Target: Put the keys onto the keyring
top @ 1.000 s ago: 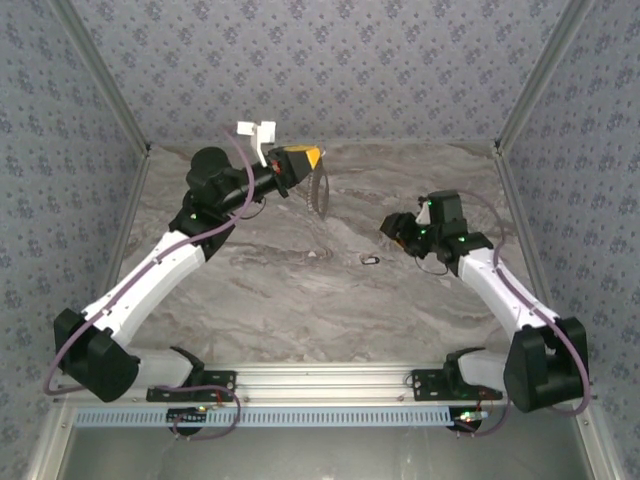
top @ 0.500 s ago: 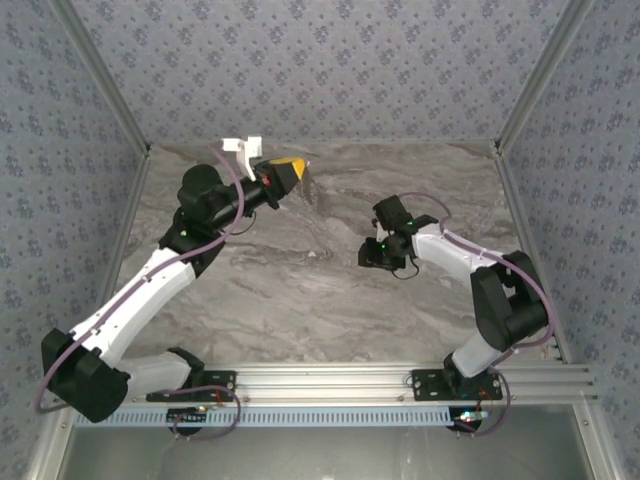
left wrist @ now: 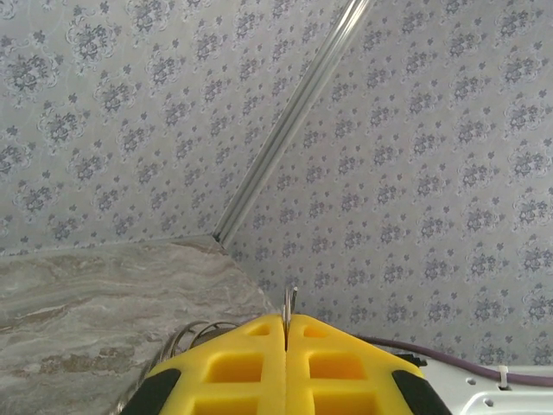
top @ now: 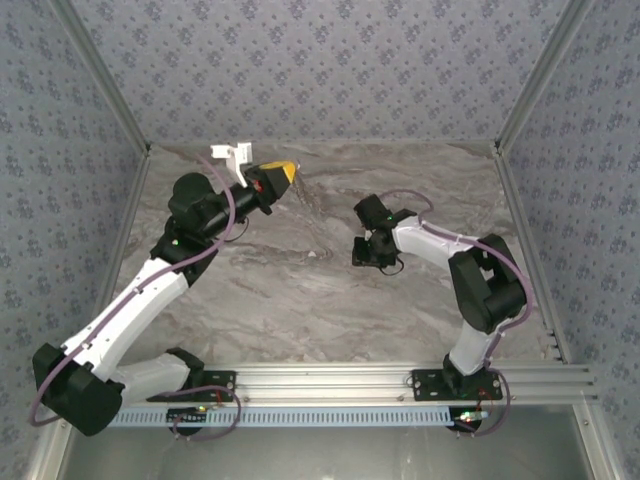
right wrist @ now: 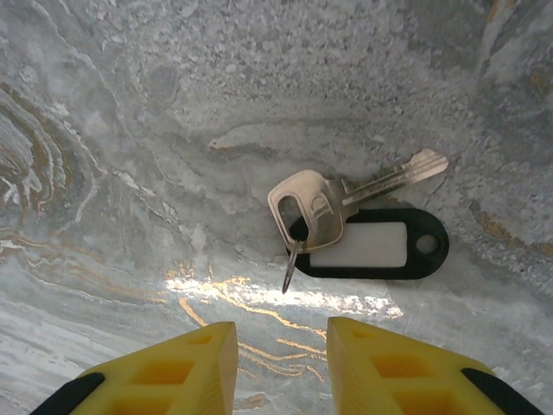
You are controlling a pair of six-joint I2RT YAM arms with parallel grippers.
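Keys (right wrist: 308, 210) lie flat — right end effector (right wrist: 281, 335) parted above; left end effector (left wrist: 286, 323) pinches keyring (left wrist: 289, 303).

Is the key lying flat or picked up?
Lying flat: the key rests on the table, partly over its black tag, clear of the right gripper.

The left arm (top: 150, 290) is stretching from its base at 7 o'clock toward 11 o'clock. Its left gripper (top: 283, 172), yellow-tipped, is pointing toward 3 o'clock above the grey marbled table (top: 300, 300). The right arm (top: 480, 290) is folding back from 5 o'clock, holding the right gripper (top: 360, 254) low over the table, just right of center.
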